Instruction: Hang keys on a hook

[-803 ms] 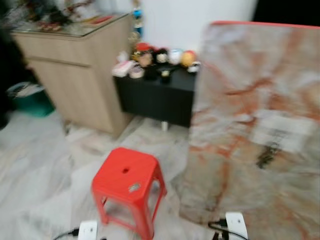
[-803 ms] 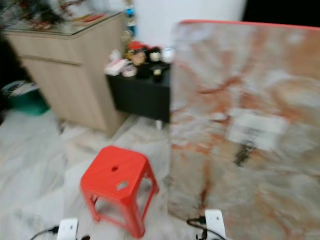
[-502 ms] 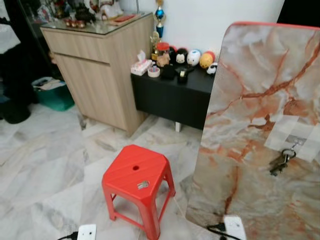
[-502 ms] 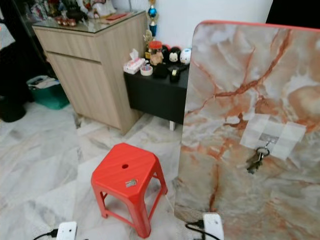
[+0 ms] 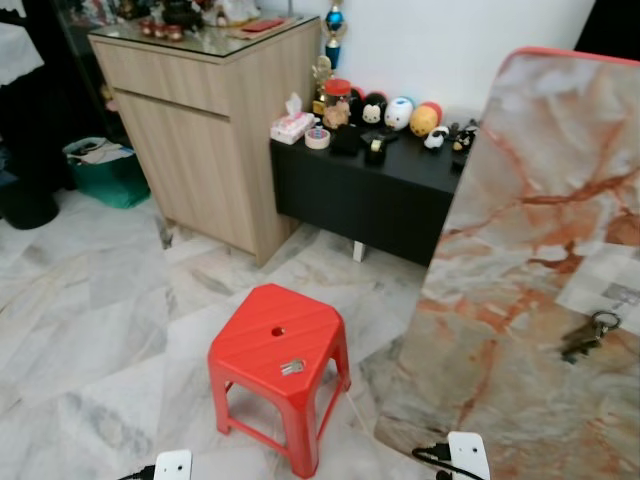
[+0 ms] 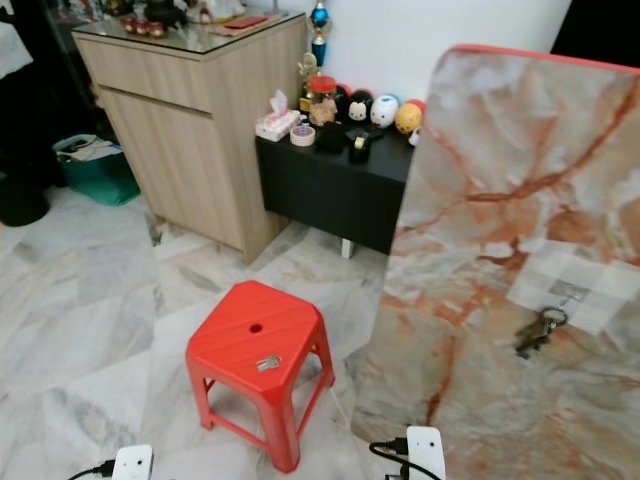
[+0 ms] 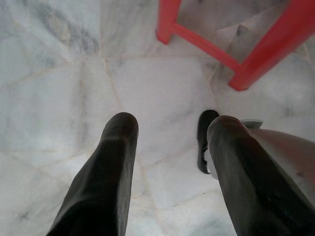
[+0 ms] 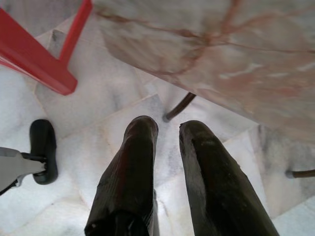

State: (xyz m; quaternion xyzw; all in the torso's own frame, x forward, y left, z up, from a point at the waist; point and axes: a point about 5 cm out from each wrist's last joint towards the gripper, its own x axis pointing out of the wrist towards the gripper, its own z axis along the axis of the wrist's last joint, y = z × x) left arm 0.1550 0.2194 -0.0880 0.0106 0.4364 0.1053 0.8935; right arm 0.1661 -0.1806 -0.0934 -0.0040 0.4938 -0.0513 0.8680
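Observation:
A bunch of keys (image 6: 538, 332) hangs from a small hook (image 6: 563, 296) on a pale patch of the upright marble-patterned board (image 6: 480, 230) at the right. The same keys (image 5: 585, 338) appear in the left eye view. Both arms hang low, with their white wrists at the bottom edge of the picture. My left gripper (image 7: 172, 130) is open above the marble floor, with nothing between its fingers. My right gripper (image 8: 169, 127) points at the floor by the board's foot, its fingers close together and empty.
A red plastic stool (image 5: 280, 350) stands on the marble floor just left of the board. Behind it are a wooden cabinet (image 5: 210, 130) and a low black cabinet (image 5: 370, 195) with figurines (image 5: 400, 112). A teal bin (image 5: 100, 175) sits far left.
The head camera has swung, so the board sits further right in the picture, and the early blur has cleared. The keys stay on the hook and both arms stay low.

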